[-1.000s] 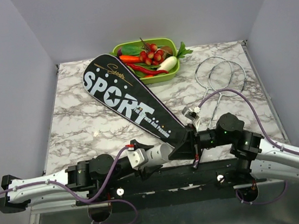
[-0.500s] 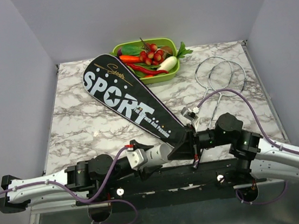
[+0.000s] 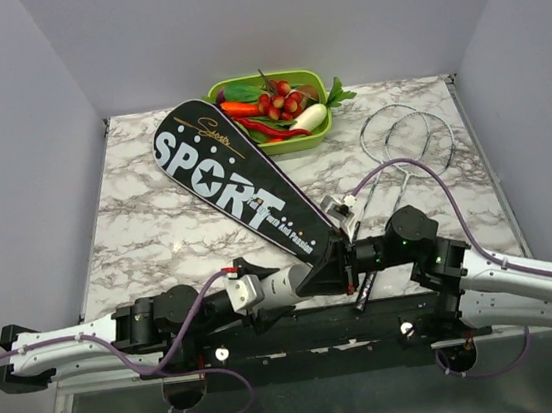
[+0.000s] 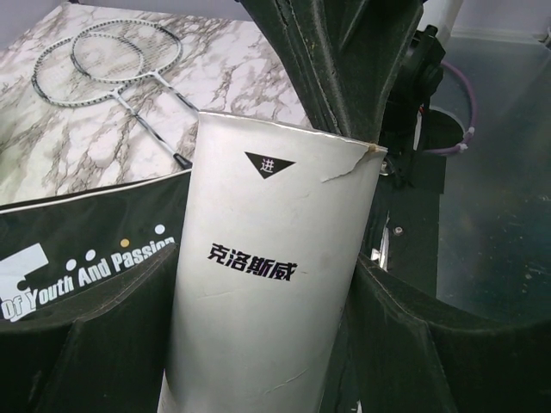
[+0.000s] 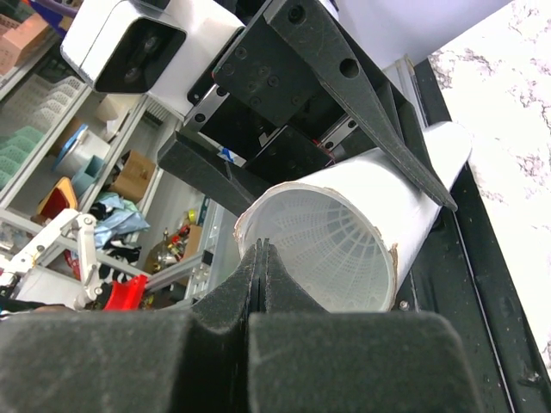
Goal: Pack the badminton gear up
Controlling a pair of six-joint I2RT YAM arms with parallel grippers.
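My left gripper [image 3: 284, 288] holds a white tube [image 4: 267, 284] printed with black characters; the tube lies between its fingers [image 5: 344, 86]. A white mesh shuttlecock [image 5: 331, 249] sits inside the tube's open mouth. My right gripper [image 5: 263, 249] is shut, with its tips at the lower left rim of that mouth; nothing shows between the jaws. It meets the tube in the top view [image 3: 331, 260]. The black "SPORT" bag [image 3: 222, 173] lies diagonally across the table. Two silver rackets [image 3: 403, 135] lie overlapped at the right.
A green tray [image 3: 319, 131] of toy vegetables stands at the back, touching the bag's wide end. The bag's narrow end reaches to both grippers at the near edge. The table's black front rail [image 3: 302, 339] runs under the arms.
My right gripper has moved left to the tube's mouth. My left arm has shifted slightly left with the tube. The bag, rackets and tray have not moved.
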